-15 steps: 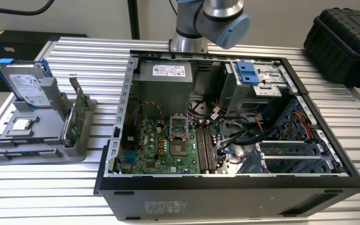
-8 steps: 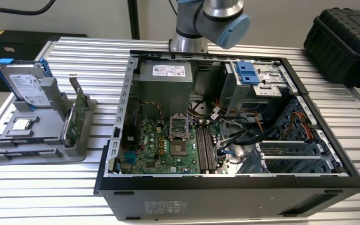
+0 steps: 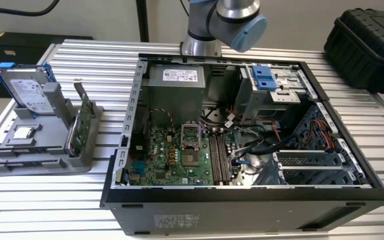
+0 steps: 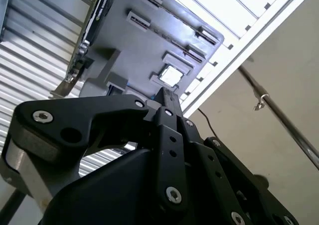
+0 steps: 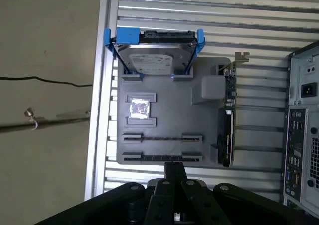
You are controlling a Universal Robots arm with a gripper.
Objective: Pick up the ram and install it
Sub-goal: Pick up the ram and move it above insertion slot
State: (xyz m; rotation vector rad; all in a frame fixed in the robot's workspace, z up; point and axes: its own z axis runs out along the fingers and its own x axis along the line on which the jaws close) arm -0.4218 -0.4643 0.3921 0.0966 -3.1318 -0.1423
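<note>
"3 parts on the gray holder (image 3: 45,137) at the exterior view's left, yes?"

"Yes: the hard drive (image 3: 28,92) in its blue frame at the far end, a small square chip (image 3: 22,133) lying flat, and the green card (image 3: 82,125) standing on edge along the side toward the computer."

"And the ram?"

"In the first wrist view the holder's 2 long slots both look empty. I see no ram there, though I cannot be sure."

"Then the computer (image 3: 245,200)?"

"Just beside the holder on the slatted table (image 3: 45,210), its side open and the board (image 3: 172,160) face up. The arm (image 3: 225,20) rises behind it. A black case (image 3: 369,45) sits at the exterior view's right."

"The gripper (image 5: 174,168) (image 4: 167,96)?"

"In both wrist views it hangs well above the holder, fingertips pressed together with no gap and nothing between them."
</note>
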